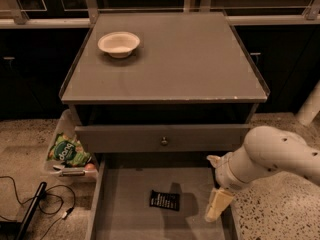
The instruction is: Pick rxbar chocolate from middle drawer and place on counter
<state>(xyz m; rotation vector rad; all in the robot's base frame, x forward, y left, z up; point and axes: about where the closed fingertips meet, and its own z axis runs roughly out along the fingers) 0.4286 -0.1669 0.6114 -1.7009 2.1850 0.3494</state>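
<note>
We show the gripper (218, 205) low over the right side of the middle drawer (125, 219) (wide open) and the rxbar chocolate (164, 200) flat at that drawer's floor centre, where a grasp may skid the thin wrapper or strike the drawer's wall; its white print is illegible.

Cream gripper (218, 204) at the right edge of the grey middle drawer (125, 209); flat black rxbar chocolate wrapper (164, 200), white-printed; grey surface (190, 69), pale front edge.

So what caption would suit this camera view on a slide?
Robot's cream jaws hang over the wide grey open drawer, right of the small flat black wrapper.
</note>
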